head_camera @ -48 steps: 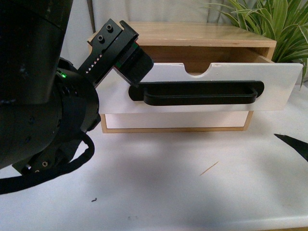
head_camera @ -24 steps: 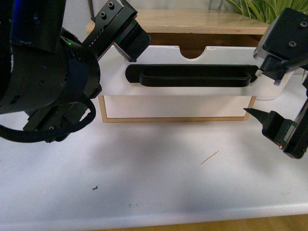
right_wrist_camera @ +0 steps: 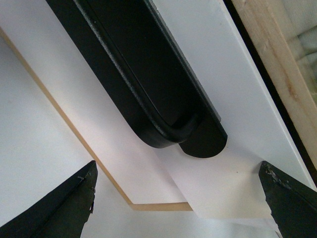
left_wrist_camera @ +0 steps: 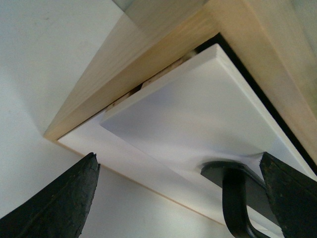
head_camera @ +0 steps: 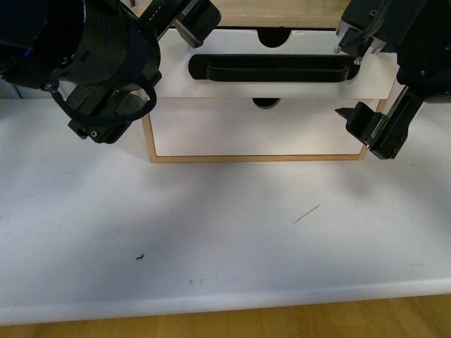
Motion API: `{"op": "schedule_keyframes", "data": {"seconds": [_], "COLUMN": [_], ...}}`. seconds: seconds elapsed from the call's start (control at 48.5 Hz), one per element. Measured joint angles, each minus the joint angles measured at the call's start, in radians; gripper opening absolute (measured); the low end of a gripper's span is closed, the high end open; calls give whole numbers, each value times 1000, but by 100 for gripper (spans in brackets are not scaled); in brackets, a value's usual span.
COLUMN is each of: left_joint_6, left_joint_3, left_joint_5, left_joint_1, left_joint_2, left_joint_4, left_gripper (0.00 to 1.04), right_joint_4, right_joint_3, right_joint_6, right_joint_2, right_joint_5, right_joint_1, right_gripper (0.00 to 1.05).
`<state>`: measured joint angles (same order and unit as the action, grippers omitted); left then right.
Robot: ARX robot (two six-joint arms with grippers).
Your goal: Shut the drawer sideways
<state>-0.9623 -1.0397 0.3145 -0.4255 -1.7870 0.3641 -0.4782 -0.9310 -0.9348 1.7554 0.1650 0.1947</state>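
The drawer (head_camera: 296, 88) has a white front, a long black bar handle (head_camera: 271, 68) and a half-round notch (head_camera: 273, 35) in its top edge. It stands a little out of the wooden cabinet (head_camera: 254, 159), square to it. My left gripper (head_camera: 192, 17) is open at the handle's left end. My right gripper (head_camera: 342, 79) is open around the drawer front's right end. In the left wrist view the open gripper (left_wrist_camera: 183, 198) has the handle's end (left_wrist_camera: 235, 198) between its fingers. In the right wrist view the open gripper (right_wrist_camera: 181, 198) faces the drawer front's corner (right_wrist_camera: 233, 183) below the handle (right_wrist_camera: 148, 84).
A plain white drawer (head_camera: 254, 130) without a handle sits shut below it. The cabinet stands at the back of a white table (head_camera: 225, 239). A thin wooden sliver (head_camera: 307, 214) and a small dark speck (head_camera: 140, 258) lie on the table.
The drawer front has gone from skewed, right end out, to square and further back. My right gripper came in from the right to its right end. My left gripper followed the handle's left end.
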Motion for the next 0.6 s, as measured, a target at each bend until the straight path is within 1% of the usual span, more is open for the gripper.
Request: {"op": "schedule_keyframes", "data": {"seconds": [0.206, 0.598], "left_joint_6": [19, 34], "left_joint_3": [-76, -80], "left_joint_5": [-25, -23], "left_joint_1": [20, 23], "left_joint_2": [-53, -59], "left_joint_4": [-18, -26], "left_gripper": [99, 99], "right_joint_4": [17, 11], "right_joint_3": [-82, -71], "right_joint_6": [27, 70], "right_joint_2": [69, 70], "right_joint_5": [-19, -24], "right_joint_1": [7, 16], "right_gripper": [96, 96]}}
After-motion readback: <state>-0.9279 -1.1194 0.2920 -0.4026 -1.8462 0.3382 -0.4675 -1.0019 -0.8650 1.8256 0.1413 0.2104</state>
